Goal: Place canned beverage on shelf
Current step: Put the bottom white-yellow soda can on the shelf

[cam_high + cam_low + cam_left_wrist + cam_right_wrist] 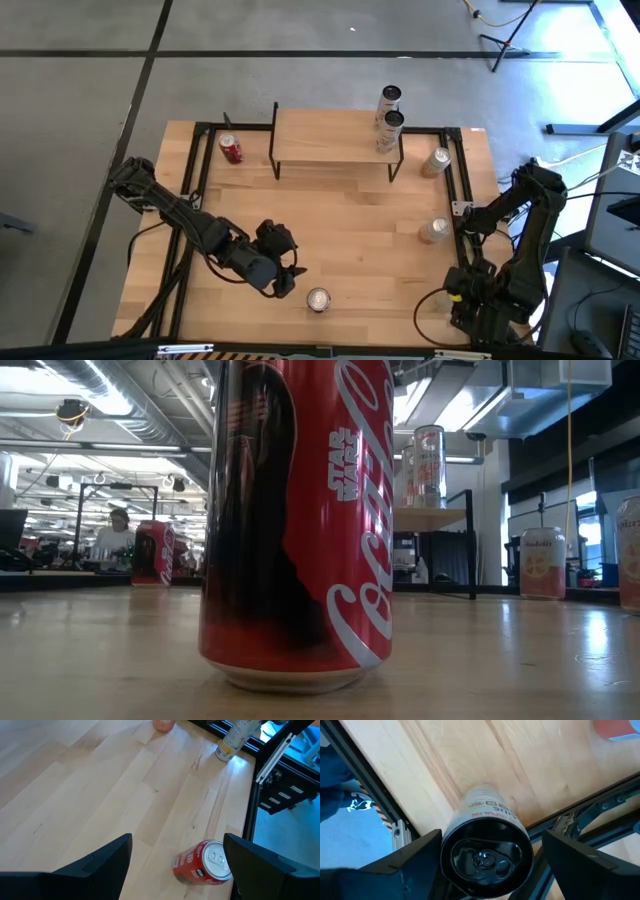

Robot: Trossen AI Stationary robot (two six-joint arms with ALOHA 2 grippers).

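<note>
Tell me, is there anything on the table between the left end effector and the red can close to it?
No. In the left wrist view, only bare tabletop lies between the open left end effector and the red can. The high view agrees.

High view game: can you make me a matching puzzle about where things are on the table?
Things:
1. shelf
2. left gripper
3. pale can
4. right gripper

Places:
a. standing by the right rail
b. open, beside the front red can
c. far edge, tall can on its right end
d. parked at the right front corner

Pairs: 1-c, 2-b, 3-a, 4-d
</note>
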